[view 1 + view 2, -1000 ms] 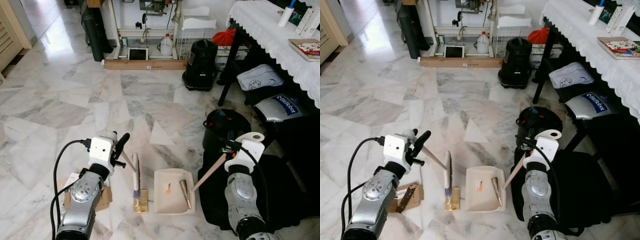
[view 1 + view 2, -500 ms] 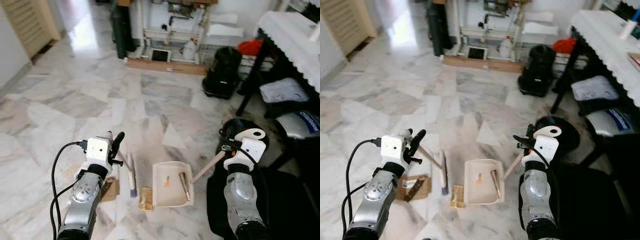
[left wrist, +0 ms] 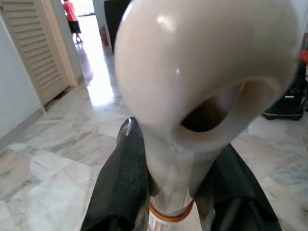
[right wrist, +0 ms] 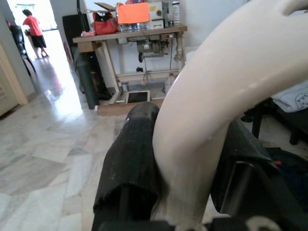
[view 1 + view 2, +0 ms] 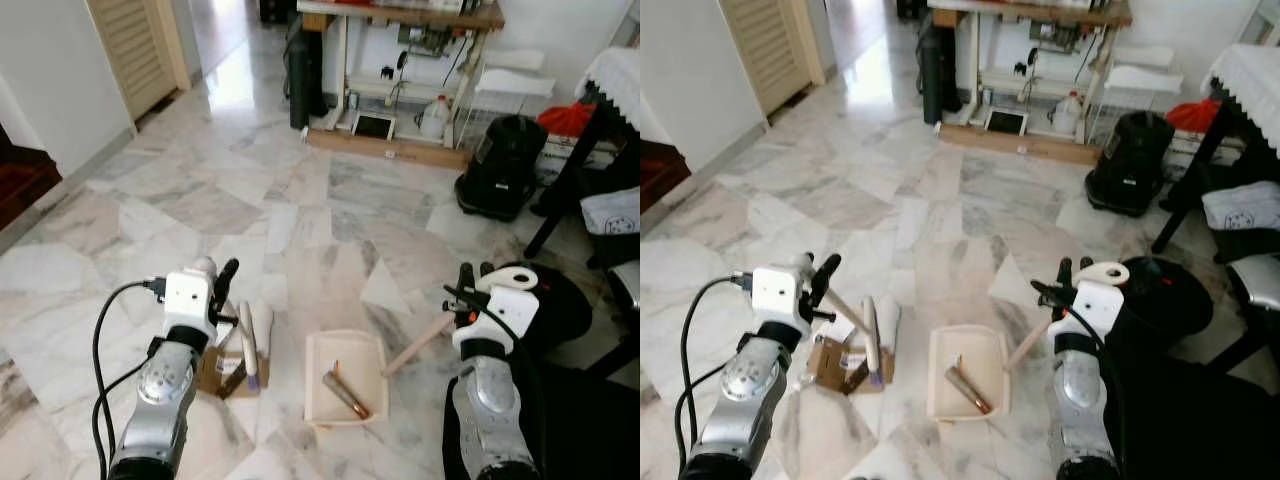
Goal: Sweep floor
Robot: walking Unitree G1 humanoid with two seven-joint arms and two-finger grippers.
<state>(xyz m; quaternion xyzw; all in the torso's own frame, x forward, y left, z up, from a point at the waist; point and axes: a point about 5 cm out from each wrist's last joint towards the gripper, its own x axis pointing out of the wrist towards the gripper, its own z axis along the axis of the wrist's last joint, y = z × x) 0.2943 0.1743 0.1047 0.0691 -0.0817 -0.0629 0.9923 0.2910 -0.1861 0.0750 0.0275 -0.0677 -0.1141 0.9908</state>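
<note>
Brush and dustpan gripped by their handles
Left claw (image 5: 226,283) clamps the light, stiff brush (image 5: 247,343); right claw (image 5: 466,286) clamps the dustpan (image 5: 345,375) by its smooth handle end.

We see a floor (image 5: 300,200) of white marble veined in grey. The dustpan (image 5: 345,375) is cream, holding a brown roll (image 5: 345,393); the brush (image 5: 250,340) is cream with a dark bristle tip, over tan cardboard (image 5: 225,372). Both arms are silver, with black fingers (image 3: 120,187). The vacuum cleaner (image 5: 500,180) is black, and the louvred door (image 5: 135,50) beige.
</note>
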